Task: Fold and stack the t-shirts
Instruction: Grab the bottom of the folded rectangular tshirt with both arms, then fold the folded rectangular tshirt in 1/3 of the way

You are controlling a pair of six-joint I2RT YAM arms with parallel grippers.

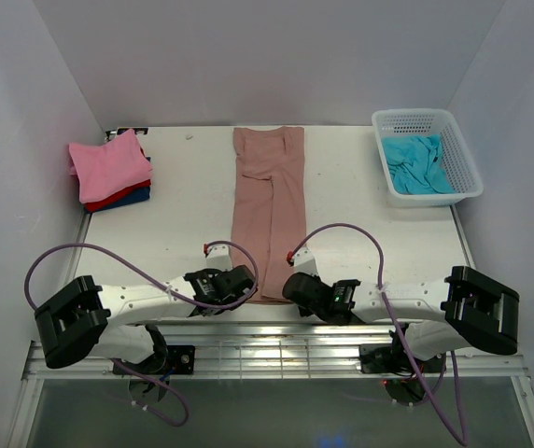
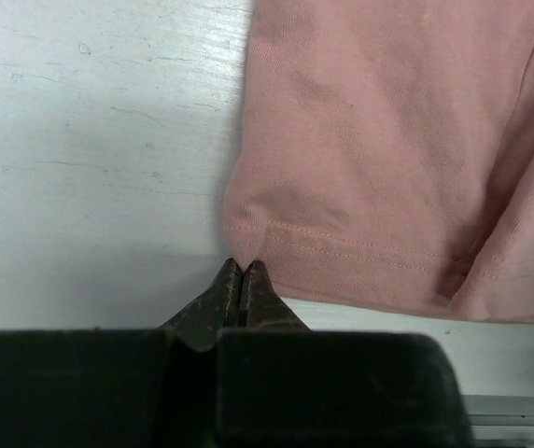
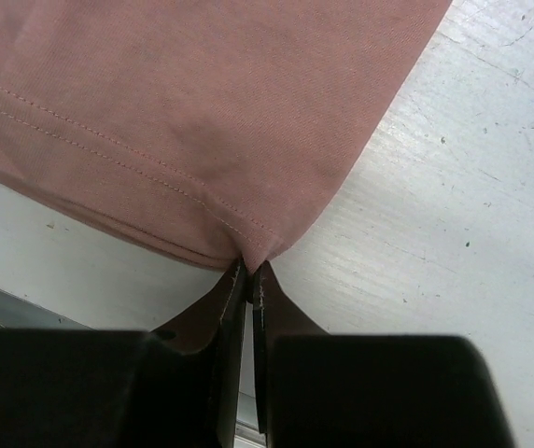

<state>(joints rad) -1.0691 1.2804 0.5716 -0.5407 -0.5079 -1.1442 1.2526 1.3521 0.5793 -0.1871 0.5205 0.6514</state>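
Observation:
The dusty rose-brown t-shirt (image 1: 269,196) lies folded into a long narrow strip down the middle of the table, its hem at the near edge. My left gripper (image 1: 245,278) is shut on the hem's near left corner; in the left wrist view its tips (image 2: 244,264) pinch the corner of the cloth (image 2: 388,140). My right gripper (image 1: 292,285) is shut on the near right corner; in the right wrist view its tips (image 3: 251,266) pinch the cloth (image 3: 202,103). A folded stack sits at the far left: bright pink t-shirt (image 1: 108,163) over a red one (image 1: 108,199) and a dark blue one (image 1: 134,197).
A white lattice basket (image 1: 463,154) stands at the far right and holds a crumpled turquoise t-shirt (image 1: 418,163). The table's near edge (image 1: 267,322) runs just on my side of both grippers, with a metal rail below it. White walls enclose the left, back and right sides.

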